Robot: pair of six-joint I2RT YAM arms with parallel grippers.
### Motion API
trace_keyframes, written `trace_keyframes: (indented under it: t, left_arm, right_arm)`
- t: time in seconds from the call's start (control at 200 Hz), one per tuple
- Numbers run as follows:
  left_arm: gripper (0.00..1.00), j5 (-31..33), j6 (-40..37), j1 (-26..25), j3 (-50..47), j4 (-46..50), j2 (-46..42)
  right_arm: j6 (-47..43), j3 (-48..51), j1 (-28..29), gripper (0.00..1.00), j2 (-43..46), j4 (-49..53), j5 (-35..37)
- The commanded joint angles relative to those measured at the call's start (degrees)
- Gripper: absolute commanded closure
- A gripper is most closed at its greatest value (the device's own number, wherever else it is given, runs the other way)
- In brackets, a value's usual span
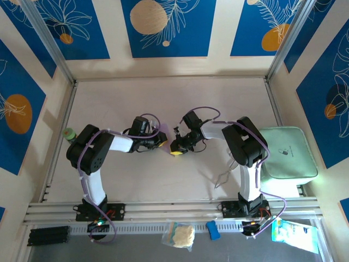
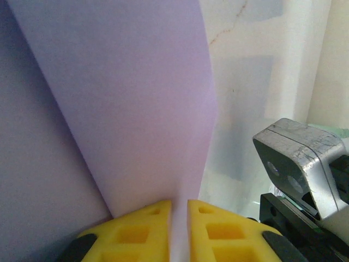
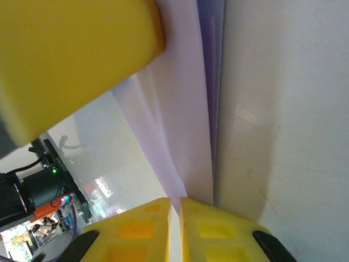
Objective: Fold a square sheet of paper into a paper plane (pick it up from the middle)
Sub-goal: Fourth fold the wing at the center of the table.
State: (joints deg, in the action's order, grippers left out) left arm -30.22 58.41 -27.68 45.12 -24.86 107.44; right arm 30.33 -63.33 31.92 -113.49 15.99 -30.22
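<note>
The lavender square sheet of paper (image 2: 136, 109) is folded into layers and held up on edge over the middle of the table. My left gripper (image 2: 179, 218) is shut on its lower edge, the yellow fingers (image 2: 136, 234) pinching the paper between them. My right gripper (image 3: 174, 210) is shut on the same paper (image 3: 185, 136) from the other side, where stacked layers and a crease show. In the top view the left gripper (image 1: 162, 141) and the right gripper (image 1: 177, 147) stand tip to tip. The left gripper's yellow finger (image 3: 71, 54) looms at the upper left of the right wrist view.
A pale mint-green tray (image 1: 286, 153) lies at the right edge beside the right arm. A thin wire piece (image 1: 222, 177) lies near that arm's base. A green-capped item (image 1: 68, 132) stands by the left wall. Small packets (image 1: 180, 234) sit on the front rail.
</note>
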Motion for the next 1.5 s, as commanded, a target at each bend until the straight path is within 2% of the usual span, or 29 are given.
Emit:
trace_keyframes:
  t: [0.0,0.255,0.845,1.126,1.496]
  left_arm:
    - [0.83,0.1,-0.6,-0.6,-0.2,2.1,1.4]
    - [0.83,0.4,-0.8,-0.6,0.0,3.2,1.5]
    - [0.83,0.4,-0.8,-0.6,-0.2,3.6,1.5]
    - [0.83,0.3,-0.8,-0.6,0.0,3.9,1.5]
    - [0.83,0.3,-0.7,-0.6,0.0,3.9,1.5]
  right_arm:
    - [0.3,-0.5,0.3,0.86,1.6,1.3,-0.9]
    - [0.5,1.2,0.6,0.86,4.9,2.2,-0.5]
    - [0.1,0.8,1.3,0.87,1.4,3.7,1.9]
    - [0.1,1.5,1.0,0.87,7.1,1.8,1.0]
    - [1.5,-1.7,1.1,0.87,1.8,1.5,3.3]
